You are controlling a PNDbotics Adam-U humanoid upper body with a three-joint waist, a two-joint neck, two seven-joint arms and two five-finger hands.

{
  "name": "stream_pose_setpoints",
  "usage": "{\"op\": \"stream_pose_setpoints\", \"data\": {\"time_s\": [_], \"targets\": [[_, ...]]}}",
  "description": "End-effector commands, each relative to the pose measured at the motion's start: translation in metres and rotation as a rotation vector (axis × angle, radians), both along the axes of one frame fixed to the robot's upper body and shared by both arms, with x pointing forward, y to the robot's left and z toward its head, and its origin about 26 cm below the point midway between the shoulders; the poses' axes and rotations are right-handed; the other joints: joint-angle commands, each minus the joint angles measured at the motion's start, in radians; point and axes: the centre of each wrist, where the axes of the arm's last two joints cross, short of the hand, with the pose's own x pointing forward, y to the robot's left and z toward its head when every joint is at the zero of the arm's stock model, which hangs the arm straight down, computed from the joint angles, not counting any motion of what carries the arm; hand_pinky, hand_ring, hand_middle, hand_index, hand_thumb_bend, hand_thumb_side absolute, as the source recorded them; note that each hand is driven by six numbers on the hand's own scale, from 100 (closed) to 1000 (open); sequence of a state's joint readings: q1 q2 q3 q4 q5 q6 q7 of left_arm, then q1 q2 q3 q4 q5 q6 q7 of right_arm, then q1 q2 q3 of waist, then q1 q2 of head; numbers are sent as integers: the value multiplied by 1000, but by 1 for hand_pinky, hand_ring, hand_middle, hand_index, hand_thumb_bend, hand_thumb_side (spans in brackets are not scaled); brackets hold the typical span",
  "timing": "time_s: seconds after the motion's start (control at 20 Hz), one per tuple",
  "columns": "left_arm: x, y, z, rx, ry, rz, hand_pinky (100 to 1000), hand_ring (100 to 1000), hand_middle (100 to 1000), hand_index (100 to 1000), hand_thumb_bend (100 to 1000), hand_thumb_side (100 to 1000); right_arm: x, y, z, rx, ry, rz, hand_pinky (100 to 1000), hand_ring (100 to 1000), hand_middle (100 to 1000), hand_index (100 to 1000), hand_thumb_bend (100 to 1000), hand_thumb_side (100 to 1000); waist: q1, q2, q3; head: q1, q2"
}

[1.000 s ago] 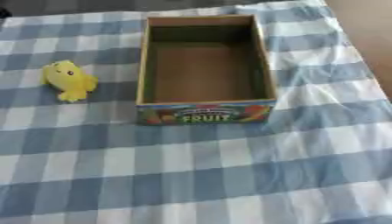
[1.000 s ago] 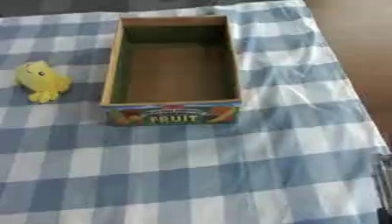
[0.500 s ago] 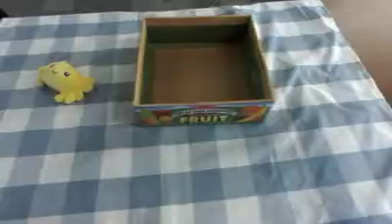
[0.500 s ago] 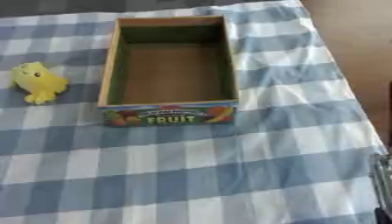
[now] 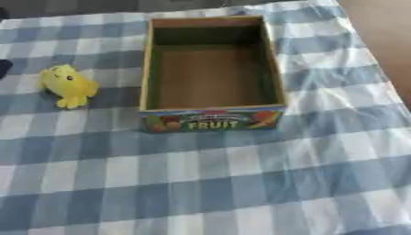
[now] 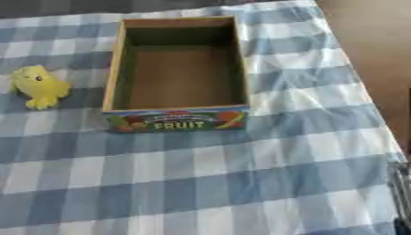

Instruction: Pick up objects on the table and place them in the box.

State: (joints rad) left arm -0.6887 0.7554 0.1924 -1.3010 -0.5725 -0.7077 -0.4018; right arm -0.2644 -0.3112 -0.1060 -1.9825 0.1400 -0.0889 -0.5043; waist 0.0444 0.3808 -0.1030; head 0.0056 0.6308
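Bench: blue and white checked cloth (image 5: 201,183) covers it.
Toy: yellow soft toy (image 5: 68,85) lies at 9 o'clock of the box, apart from it.
Box: open "FRUIT" box (image 5: 213,119), empty, mouth up so things can drop in.
Robot hand: only the left one's tip is visible, at far left; state of both unknown.
Views: right eye alone shows metal edge (image 6: 399,193) at 4 o'clock.

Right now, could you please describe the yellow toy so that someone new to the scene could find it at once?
Start at the open cardboard box marked FRUIT, on the blue and white checked cloth. Look to the box's left: the toy lies there on the cloth, apart from the box. It is small, rounded and bright yellow, the only loose item in sight.
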Motion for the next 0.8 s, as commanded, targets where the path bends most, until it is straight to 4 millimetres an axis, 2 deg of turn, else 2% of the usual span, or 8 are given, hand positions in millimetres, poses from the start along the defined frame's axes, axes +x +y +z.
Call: {"op": "stream_pose_setpoints", "data": {"time_s": [0.05, 0.3, 0.55, 0.7, 0.8], "targets": [[-2, 5, 14, 288, 70, -93, 821, 847, 833, 958, 264, 506, -2, 0, 8, -10, -26, 5, 1000, 899, 569, 842, 100, 717, 0, -23, 0, 1, -7], [5, -2, 12, 303, 76, -97, 826, 849, 831, 961, 295, 490, -2, 0, 7, -9, -25, 8, 1000, 899, 569, 842, 100, 718, -1, -24, -3, -1, -12], [10, -10, 13, 357, 73, -83, 834, 852, 828, 961, 328, 366, -2, 1, 7, -10, -23, 11, 1000, 899, 569, 842, 100, 719, 1, -23, -5, 0, -7], [11, -16, 16, 399, 76, -76, 839, 855, 834, 969, 311, 190, -2, 1, 7, -12, -22, 14, 1000, 900, 568, 842, 100, 720, 3, -22, -6, 0, -3], [12, -18, 19, 424, 82, -70, 844, 858, 835, 969, 306, 147, -2, 1, 7, -13, -21, 15, 1000, 899, 568, 842, 100, 720, 4, -22, -6, 1, -1]]}}
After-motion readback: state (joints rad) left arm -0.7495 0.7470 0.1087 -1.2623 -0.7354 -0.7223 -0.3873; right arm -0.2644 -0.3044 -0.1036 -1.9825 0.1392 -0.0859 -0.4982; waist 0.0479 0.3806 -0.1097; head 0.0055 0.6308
